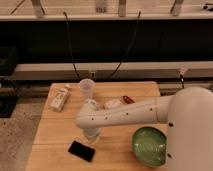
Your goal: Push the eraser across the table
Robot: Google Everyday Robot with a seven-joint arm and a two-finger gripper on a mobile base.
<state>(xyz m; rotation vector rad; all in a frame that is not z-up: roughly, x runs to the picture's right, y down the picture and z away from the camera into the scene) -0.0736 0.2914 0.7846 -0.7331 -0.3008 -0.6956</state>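
The gripper (93,136) is hanging just behind the eraser (82,150), which is lying lengthwise across the bench (50,134) front; its spread I cannot tell.

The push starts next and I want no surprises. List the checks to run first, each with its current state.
1. Flat matte black rectangular eraser lies flat on the light wooden butcher-block table, near its front: ok.
2. Pincer low over the table, just behind the eraser on the view's right: ok.
3. Pincer touching the eraser: cannot tell.
4. Round green bowl apart from the eraser, further right in view: ok.
5. White cup upright at the table's back, far from the eraser: ok.
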